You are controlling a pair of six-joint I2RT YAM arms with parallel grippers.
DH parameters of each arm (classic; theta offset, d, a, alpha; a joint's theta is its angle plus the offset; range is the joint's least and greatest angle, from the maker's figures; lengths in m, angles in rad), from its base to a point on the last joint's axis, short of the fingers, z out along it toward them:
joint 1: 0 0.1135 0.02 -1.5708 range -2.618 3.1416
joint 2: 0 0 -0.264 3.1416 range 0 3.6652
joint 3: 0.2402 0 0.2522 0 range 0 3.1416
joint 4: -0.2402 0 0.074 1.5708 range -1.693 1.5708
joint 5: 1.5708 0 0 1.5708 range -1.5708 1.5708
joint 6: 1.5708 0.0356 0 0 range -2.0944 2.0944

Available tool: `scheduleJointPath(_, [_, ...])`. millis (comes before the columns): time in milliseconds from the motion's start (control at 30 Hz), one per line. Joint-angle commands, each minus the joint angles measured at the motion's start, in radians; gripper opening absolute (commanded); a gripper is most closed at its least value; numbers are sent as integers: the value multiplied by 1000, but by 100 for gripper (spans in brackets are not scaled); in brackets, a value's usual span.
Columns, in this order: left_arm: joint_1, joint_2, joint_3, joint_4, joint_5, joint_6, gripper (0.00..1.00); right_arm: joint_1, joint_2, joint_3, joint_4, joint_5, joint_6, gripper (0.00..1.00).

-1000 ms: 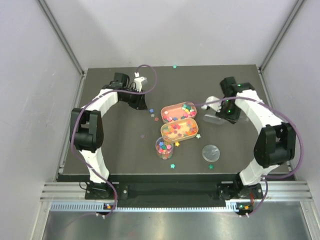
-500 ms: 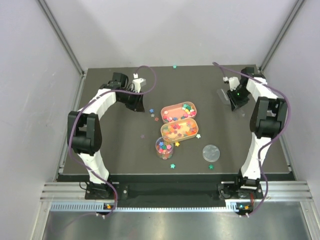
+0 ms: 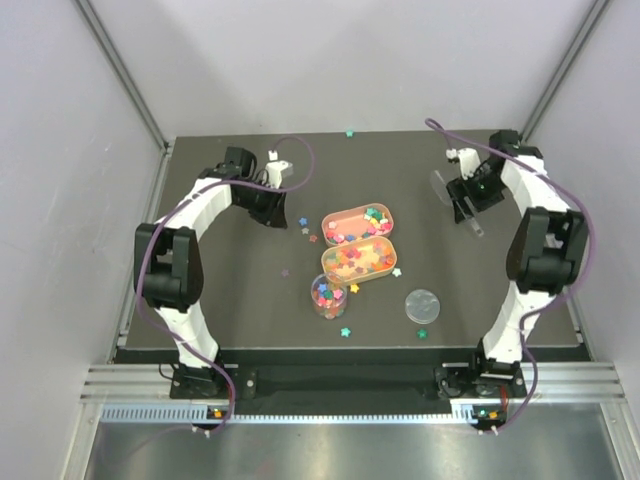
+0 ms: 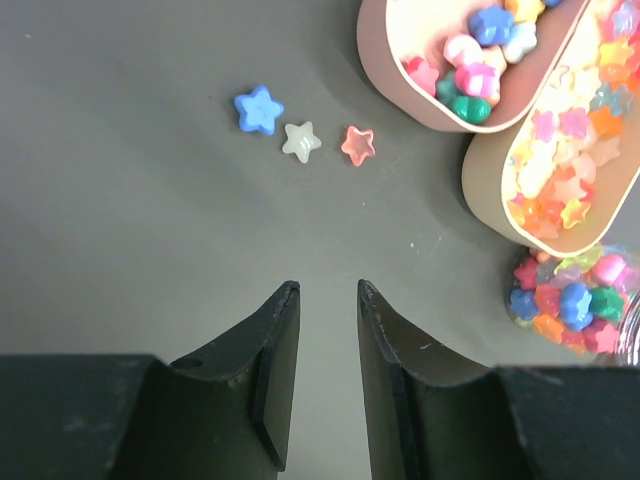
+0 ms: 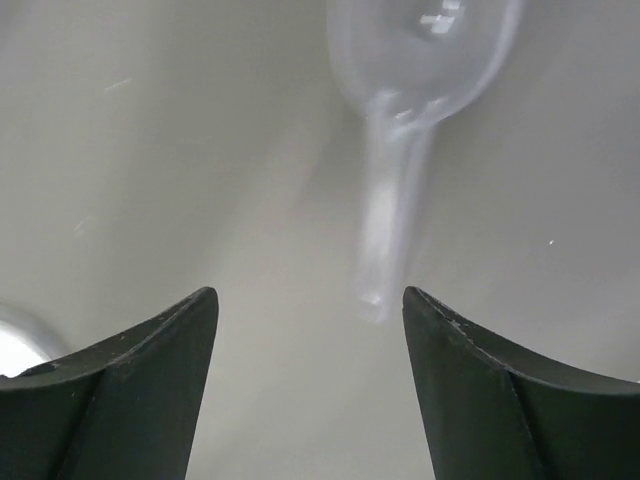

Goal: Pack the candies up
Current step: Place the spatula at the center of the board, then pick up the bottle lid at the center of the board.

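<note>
Dark table (image 3: pixel 220 300), candies (image 4: pixel 480 75) in two oval trays (image 4: pixel 400 100), jar (image 3: pixel 329 313) perhaps half-full.

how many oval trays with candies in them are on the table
2. The far tray sits mid-table; the near tray lies alongside it, on its near side, just behind the jar. None looks hidden.

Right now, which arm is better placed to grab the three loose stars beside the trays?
Left. The left gripper, open, sits just short of the loose stars, nothing between. The right gripper is far across the table, open above the clear scoop.
</note>
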Motion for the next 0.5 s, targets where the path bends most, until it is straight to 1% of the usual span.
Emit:
scheduleJointPath(0, [3, -89, -37, -2, 25, 65, 35, 4, -242, -93, -59, -202, -214, 75])
scheduleJointPath(33, [3, -95, -42, -1, 27, 65, 35, 7, -317, -157, -108, -251, -287, 75])
scheduleJointPath(67, [3, -101, -52, -1, 31, 66, 35, 24, -354, -194, -137, -318, -469, 76])
scheduleJointPath(100, [3, -104, -57, 2, 34, 65, 35, 44, -392, -239, -151, -321, -546, 77])
scheduleJointPath(133, [3, -105, -63, 14, 37, 63, 35, 70, -460, -329, -151, -304, -608, 79])
scheduleJointPath(167, [3, -105, -74, 22, 36, 52, 35, 139, -491, -375, -150, -260, -727, 80])
scheduleJointPath(200, [3, -105, -80, 28, 37, 46, 35, 168, -515, -421, -145, -235, -780, 80])
scheduleJointPath(233, [3, -104, -86, 50, 38, 39, 35, 197, -555, -504, -118, -210, -820, 80])
scheduleJointPath(267, [3, -101, -101, 60, 39, 20, 35, 249, -570, -539, -98, -169, -870, 81])
scheduleJointPath(333, [3, -98, -115, 91, 42, 0, 35, 292, -597, -619, -79, -147, -947, 81])
scheduleJointPath(367, [3, -96, -126, 100, 48, -17, 35, 329, -601, -641, -73, -132, -1019, 81])
scheduleJointPath(467, [3, -102, -147, 117, 47, -35, 35, 374, -614, -705, -40, -120, -1114, 82])
